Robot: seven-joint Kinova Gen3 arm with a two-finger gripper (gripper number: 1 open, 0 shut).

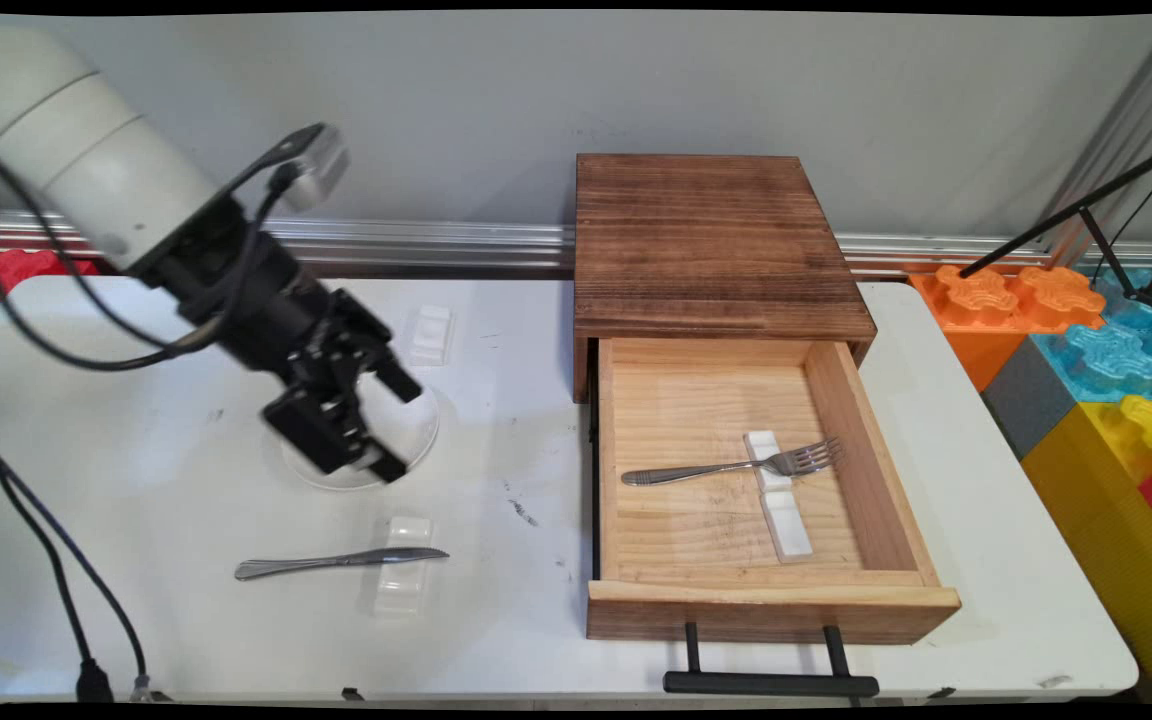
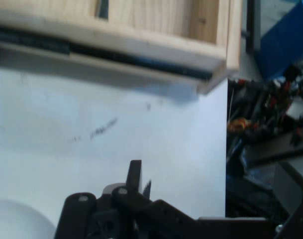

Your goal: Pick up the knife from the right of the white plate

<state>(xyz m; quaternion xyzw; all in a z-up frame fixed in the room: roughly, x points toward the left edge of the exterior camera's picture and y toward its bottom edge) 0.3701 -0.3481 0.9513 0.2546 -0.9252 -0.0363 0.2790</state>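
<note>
Nearest you is the drawer's black bar handle [image 1: 771,684], which overhangs the near edge of the white table [image 1: 136,480]. The table's left half is mostly bare surface, and a clear strip runs between the drawer and the table's right edge. Coloured foam blocks [image 1: 1096,350] sit beyond that edge.

One dark wooden box [image 1: 706,240] stands at the far side, right of centre. Its one pale drawer [image 1: 836,400] is pulled fully out toward you.

The gripper [image 1: 391,425] hangs tilted over the one round white plate [image 1: 416,430], left of the drawer. Its two fingers are spread apart and pinch nothing. They do not touch the plate.

You have one knife [image 1: 336,562], near of the plate, and one fork [image 1: 736,467], inside the drawer.

Three white cutlery rests show: one [image 1: 431,333] far of the plate with nothing on it, one [image 1: 404,578] under the knife blade, and one [image 1: 778,495] under the fork.

Only the hand view shows you the drawer's left side with its black rail [image 2: 141,59], and dark clutter [image 2: 270,124] off the table's near edge. The main view alone shows the cutlery whole.
</note>
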